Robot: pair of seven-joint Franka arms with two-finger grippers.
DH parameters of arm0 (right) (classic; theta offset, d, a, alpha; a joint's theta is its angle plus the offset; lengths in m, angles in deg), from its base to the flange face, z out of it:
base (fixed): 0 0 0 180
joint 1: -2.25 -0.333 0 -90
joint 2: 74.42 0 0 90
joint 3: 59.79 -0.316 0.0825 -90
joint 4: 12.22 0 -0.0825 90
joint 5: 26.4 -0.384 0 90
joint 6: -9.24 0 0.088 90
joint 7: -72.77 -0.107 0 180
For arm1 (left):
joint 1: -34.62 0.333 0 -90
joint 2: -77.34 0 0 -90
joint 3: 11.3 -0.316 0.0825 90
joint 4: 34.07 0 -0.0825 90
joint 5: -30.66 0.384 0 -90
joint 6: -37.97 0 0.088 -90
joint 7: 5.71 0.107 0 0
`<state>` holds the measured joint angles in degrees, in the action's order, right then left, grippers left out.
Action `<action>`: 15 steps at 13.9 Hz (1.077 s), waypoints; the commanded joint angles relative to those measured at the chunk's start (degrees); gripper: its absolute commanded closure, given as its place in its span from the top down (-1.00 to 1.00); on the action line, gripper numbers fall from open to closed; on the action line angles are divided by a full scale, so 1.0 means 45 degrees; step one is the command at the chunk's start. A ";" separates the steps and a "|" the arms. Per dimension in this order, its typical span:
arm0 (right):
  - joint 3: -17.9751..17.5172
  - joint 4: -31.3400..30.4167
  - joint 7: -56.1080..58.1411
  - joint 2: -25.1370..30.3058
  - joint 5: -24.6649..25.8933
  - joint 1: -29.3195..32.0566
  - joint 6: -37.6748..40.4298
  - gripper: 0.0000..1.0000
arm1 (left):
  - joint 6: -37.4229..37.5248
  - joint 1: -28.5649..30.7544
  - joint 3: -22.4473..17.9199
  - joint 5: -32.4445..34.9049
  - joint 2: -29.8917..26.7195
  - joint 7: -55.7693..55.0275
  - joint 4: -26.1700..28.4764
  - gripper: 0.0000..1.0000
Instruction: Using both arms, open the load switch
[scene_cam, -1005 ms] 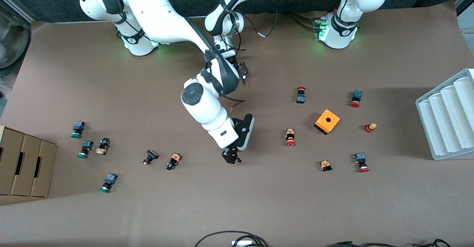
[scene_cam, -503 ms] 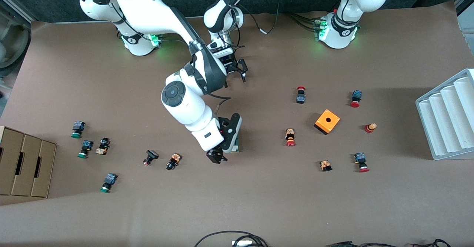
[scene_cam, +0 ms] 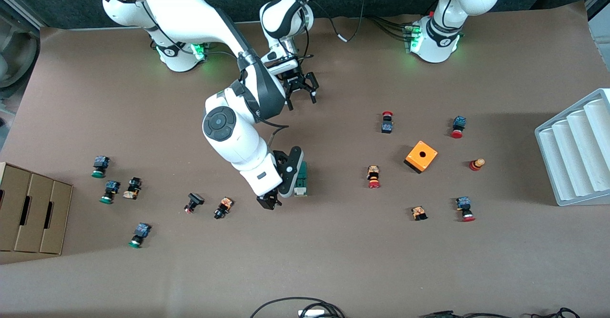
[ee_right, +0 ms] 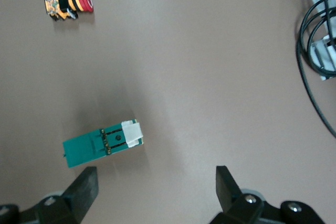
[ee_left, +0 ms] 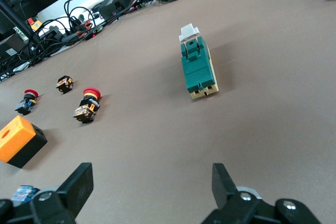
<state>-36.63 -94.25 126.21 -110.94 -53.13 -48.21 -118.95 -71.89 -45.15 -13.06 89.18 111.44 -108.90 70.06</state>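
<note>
The load switch [scene_cam: 300, 179], a dark green block with a white end, lies flat on the brown table near its middle. It also shows in the left wrist view [ee_left: 198, 70] and the right wrist view [ee_right: 101, 145]. My right gripper [scene_cam: 268, 201] hovers high just beside it, toward the right arm's end, open with nothing between its fingers [ee_right: 156, 183]. My left gripper [scene_cam: 301, 97] hangs over bare table farther from the front camera than the switch, open and empty [ee_left: 151, 181]. The right hand's black mount hides one long edge of the switch in the front view.
An orange cube with a hole [scene_cam: 421, 156] and several red-capped push buttons [scene_cam: 373, 177] lie toward the left arm's end. Green-capped buttons [scene_cam: 109, 191] and a cardboard box [scene_cam: 28, 213] lie toward the right arm's end. A white rack [scene_cam: 576, 148] stands at the table's edge.
The right arm has swung toward its own end of the table, uncovering the load switch that its hand hid. The left gripper has shifted slightly and turned.
</note>
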 commanded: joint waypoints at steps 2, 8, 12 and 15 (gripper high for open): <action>0.0050 -0.0812 0.0076 0.0362 0.0235 0.0002 0.0187 1.00 | 0.0078 0.0793 0.0469 -0.0756 -0.1325 0.1583 0.0434 1.00; 0.0050 -0.1945 0.0174 0.0869 0.0274 0.0353 0.0226 1.00 | 0.0195 0.0678 0.0509 -0.0757 -0.1171 0.0866 0.0551 1.00; 0.0050 -0.1985 0.0194 0.0889 0.0313 0.0334 0.0382 1.00 | 0.0215 0.0677 0.0587 -0.0777 -0.1209 0.0608 0.0590 1.00; 0.0031 -0.2141 0.0252 0.0870 0.0313 0.0296 0.0402 1.00 | 0.0234 0.0716 0.0587 -0.0757 -0.1170 0.0608 0.0571 1.00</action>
<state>-36.28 -101.75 127.03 -108.87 -53.02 -46.62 -117.75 -71.76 -42.20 -10.78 86.33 106.94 -105.53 72.20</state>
